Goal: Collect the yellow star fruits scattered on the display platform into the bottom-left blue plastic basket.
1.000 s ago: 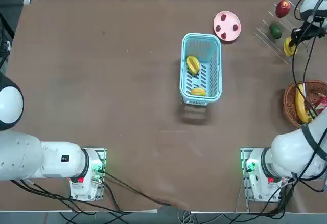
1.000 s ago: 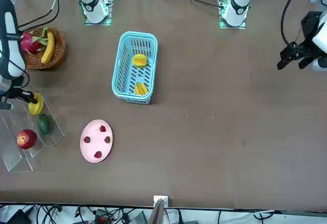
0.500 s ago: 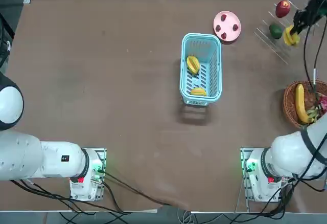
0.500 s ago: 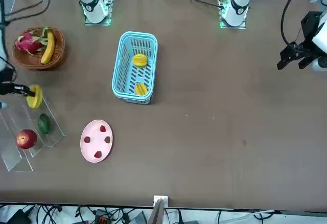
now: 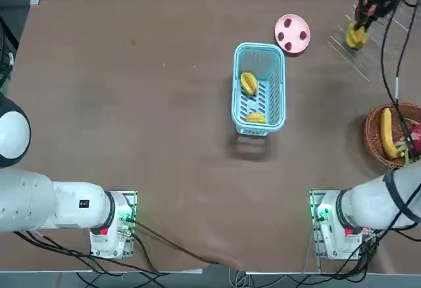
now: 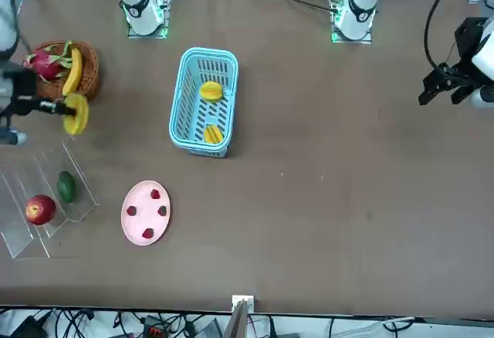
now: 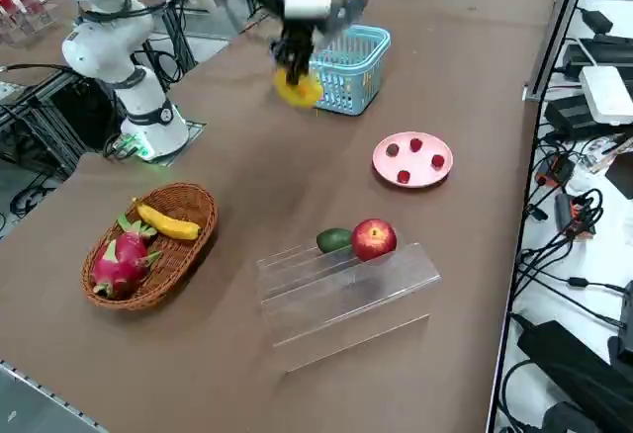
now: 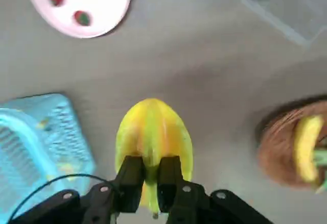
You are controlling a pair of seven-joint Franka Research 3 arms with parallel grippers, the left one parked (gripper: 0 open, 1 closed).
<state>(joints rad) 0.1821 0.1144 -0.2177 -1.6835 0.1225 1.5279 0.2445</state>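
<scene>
My right gripper (image 8: pixel 149 166) is shut on a yellow star fruit (image 8: pixel 153 132), held in the air clear of the see-through display platform (image 6: pixel 42 222). In the front view the held star fruit (image 6: pixel 75 114) hangs between the wicker basket and the platform. From the right side the gripper (image 7: pixel 294 65) hangs just short of the blue plastic basket (image 7: pixel 352 55). Two more star fruits lie inside the blue basket (image 5: pixel 238 84): one (image 5: pixel 248 82) at its middle, the other (image 5: pixel 255 118) at its near end.
A red apple (image 6: pixel 39 209) and a green fruit (image 6: pixel 66 186) remain on the platform. A pink plate (image 6: pixel 145 226) with small red pieces sits beside it. A brown wicker basket (image 6: pixel 91 76) holds a banana and a dragon fruit.
The right gripper has lifted the star fruit off the platform and carried it up and away toward the blue basket's side. The basket and its two fruits have not moved.
</scene>
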